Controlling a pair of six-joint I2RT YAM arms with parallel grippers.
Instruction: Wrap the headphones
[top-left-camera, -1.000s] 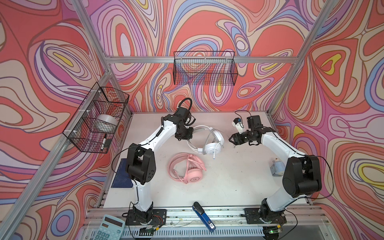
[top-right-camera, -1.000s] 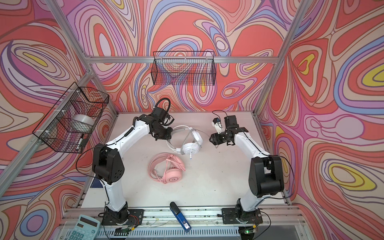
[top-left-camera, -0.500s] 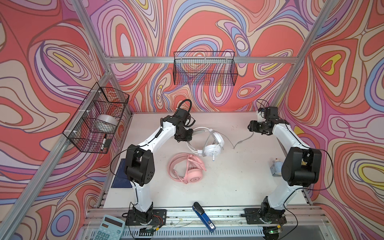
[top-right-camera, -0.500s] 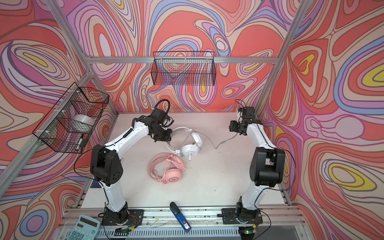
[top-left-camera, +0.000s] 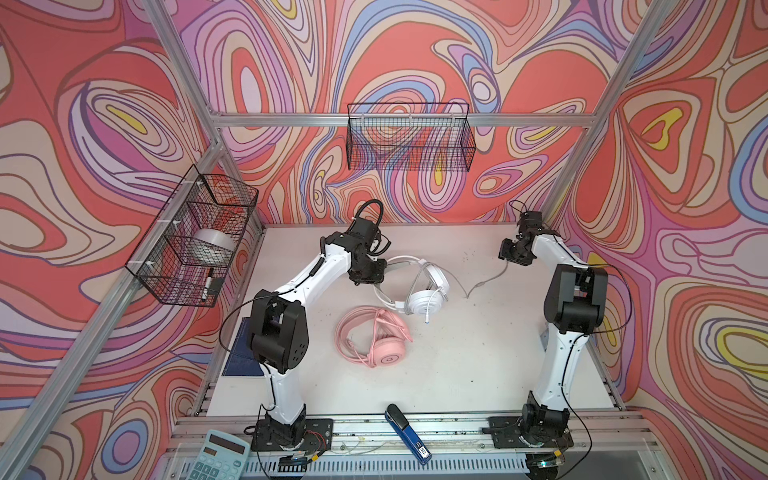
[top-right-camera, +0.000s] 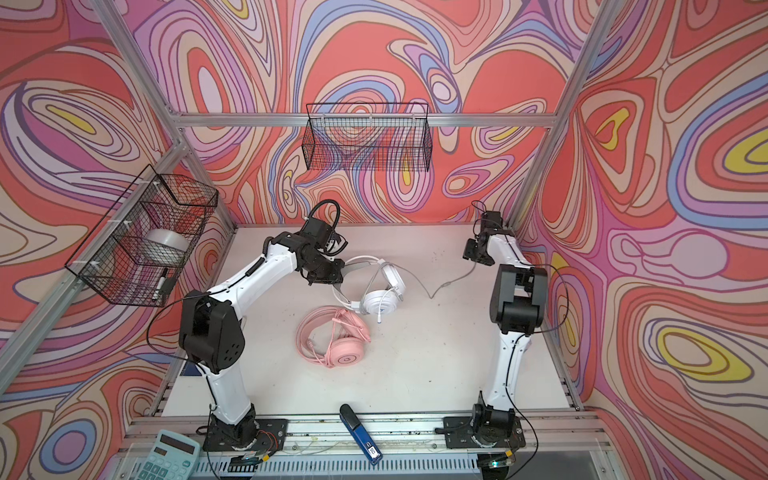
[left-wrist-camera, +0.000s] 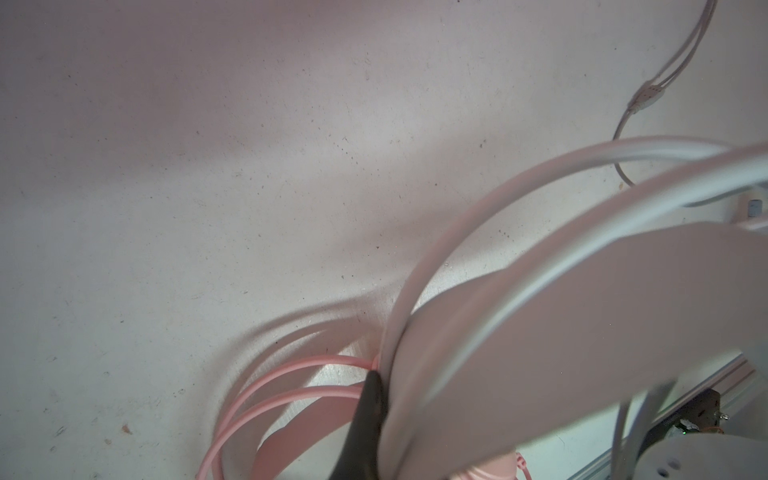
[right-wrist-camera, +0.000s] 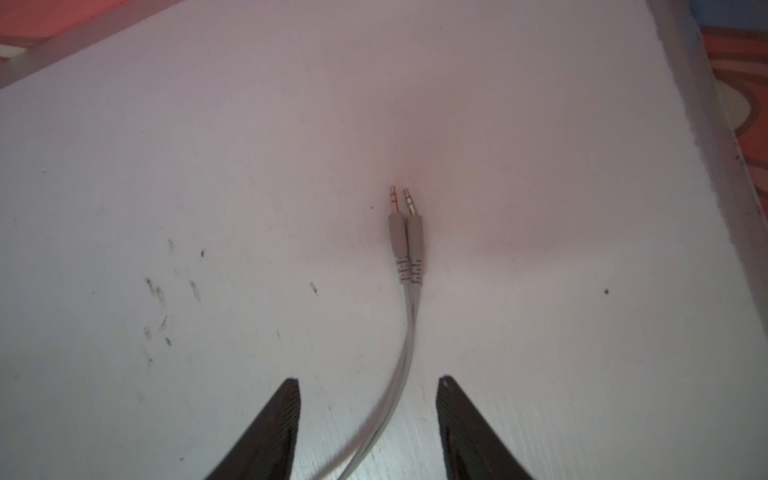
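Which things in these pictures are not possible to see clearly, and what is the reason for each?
1. Left wrist view: the blurred band of the white headphones hides one finger of the left gripper.
2. Both top views: the right gripper covers its own fingertips, so contact with the grey cable is unclear there.
3. Both top views: the bottom edge cuts off the calculator.
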